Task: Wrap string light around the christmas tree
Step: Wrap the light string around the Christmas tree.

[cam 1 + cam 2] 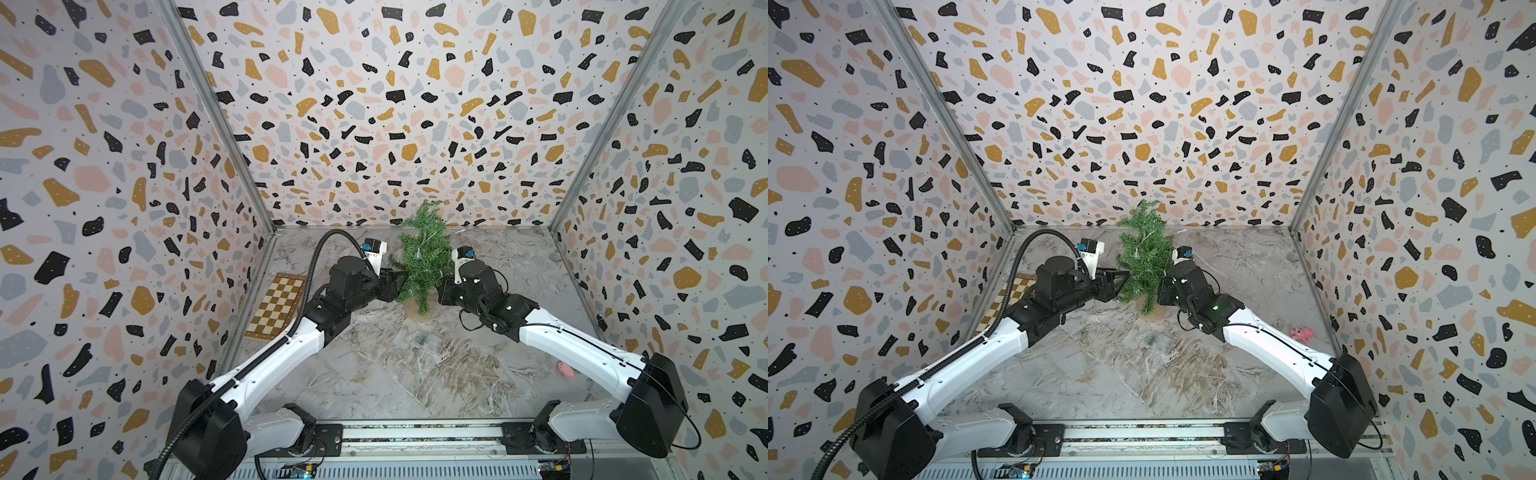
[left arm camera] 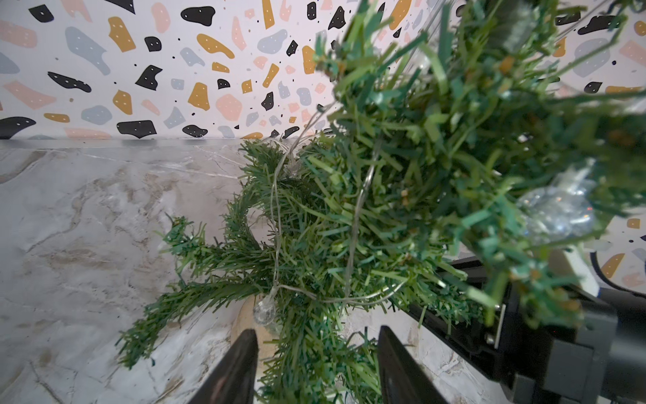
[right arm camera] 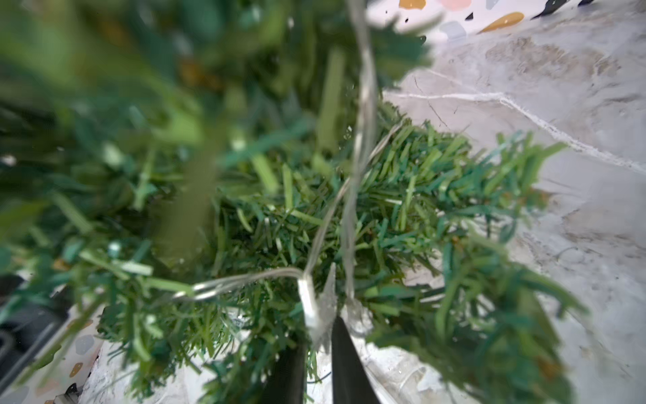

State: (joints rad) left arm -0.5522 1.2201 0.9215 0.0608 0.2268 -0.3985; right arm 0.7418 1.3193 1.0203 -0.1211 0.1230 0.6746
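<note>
The christmas tree (image 1: 424, 257) stands upright on its tan disc base (image 2: 244, 316) near the back wall in both top views. The string light (image 2: 353, 224), a pale thin wire with clear bulbs, loops over its branches; one bulb (image 1: 419, 252) shows midway up and another hangs low (image 2: 262, 309). My left gripper (image 2: 316, 337) is open at the tree's left side, with a low branch between its fingers (image 2: 241, 367). My right gripper (image 3: 320, 332) is at the tree's right side, shut on the string light (image 3: 361, 105), where a clear bulb sits at the tips.
A wooden chessboard (image 1: 277, 305) lies by the left wall. On the marble table (image 1: 374, 386), a clear plastic box (image 1: 428, 341) lies in front of the tree. A small pink toy (image 1: 1302, 333) sits near the right wall, partly behind the right arm.
</note>
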